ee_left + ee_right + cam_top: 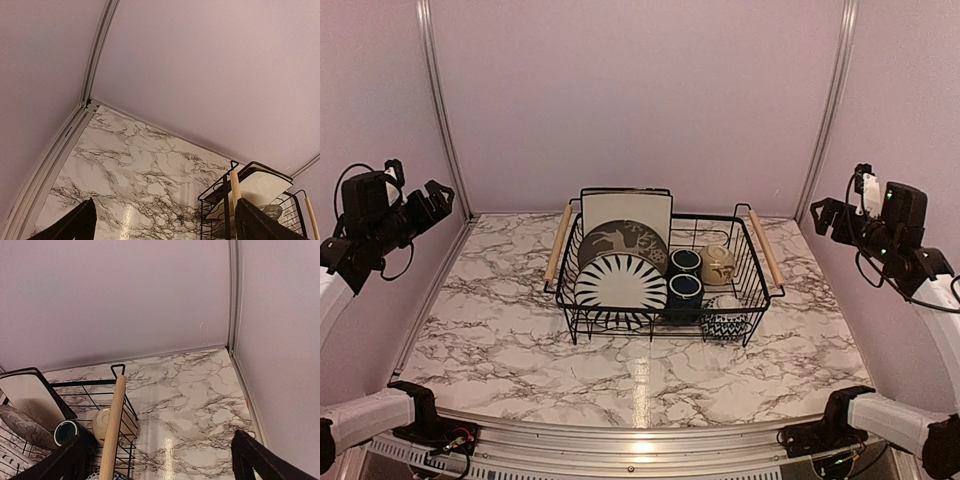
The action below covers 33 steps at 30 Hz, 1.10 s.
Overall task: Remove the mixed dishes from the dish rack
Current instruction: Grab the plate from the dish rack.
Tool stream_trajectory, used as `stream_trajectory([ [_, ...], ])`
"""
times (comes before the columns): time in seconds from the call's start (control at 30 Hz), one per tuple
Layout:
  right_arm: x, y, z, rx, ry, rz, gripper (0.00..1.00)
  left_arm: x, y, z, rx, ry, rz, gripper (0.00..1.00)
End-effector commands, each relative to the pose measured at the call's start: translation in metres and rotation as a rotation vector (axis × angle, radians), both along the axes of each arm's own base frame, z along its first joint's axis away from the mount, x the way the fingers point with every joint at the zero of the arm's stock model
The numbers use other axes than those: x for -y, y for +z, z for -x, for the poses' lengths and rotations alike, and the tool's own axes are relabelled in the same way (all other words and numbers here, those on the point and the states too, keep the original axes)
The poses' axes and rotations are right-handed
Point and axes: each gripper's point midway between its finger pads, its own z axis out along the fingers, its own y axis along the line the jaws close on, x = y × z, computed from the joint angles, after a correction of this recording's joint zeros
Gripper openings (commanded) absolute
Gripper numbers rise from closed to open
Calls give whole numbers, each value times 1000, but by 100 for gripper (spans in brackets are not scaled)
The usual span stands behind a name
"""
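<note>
Both the left jaws and the right jaws stood wide apart, empty, raised well out to either side of the dish rack (766, 250). It sat midway on the bench (500, 330), loaded with a striped plate (620, 283), mugs (685, 262) and bowls (718, 263). Marble showed on all its sides, broadest nearside.

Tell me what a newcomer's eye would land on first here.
The crowded black wire dish rack sits mid-table on the white marble top. At its front left, the black-and-white striped plate stands out most. The left end effector and right end effector hang open, high at either side.
</note>
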Motion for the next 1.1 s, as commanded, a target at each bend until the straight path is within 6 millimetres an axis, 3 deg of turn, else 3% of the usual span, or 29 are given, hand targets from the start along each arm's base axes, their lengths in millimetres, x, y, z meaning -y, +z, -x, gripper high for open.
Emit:
stream_trajectory([
  [0.0,-36,49,6,138,198,-12,98,15,-8,-5,-39,-83,39,99],
  [0.23,-106,58,4,148,462,-16,99,45,-26,-11,-101,-246,84,99],
  [0.43,-177,41,-3,85,603,75,99,56,-35,-10,-124,-307,101,99],
  [0.63,-246,-2,-10,-32,732,173,98,57,-40,-6,-126,-313,96,99],
  [0.83,-318,-41,18,-59,1029,283,96,58,-47,-2,-134,-324,89,99],
  [0.97,-343,-81,16,-171,1115,347,89,57,-50,1,-146,-327,74,99],
  [1.07,-346,-107,6,-230,1106,409,87,55,-50,2,-147,-322,59,99],
])
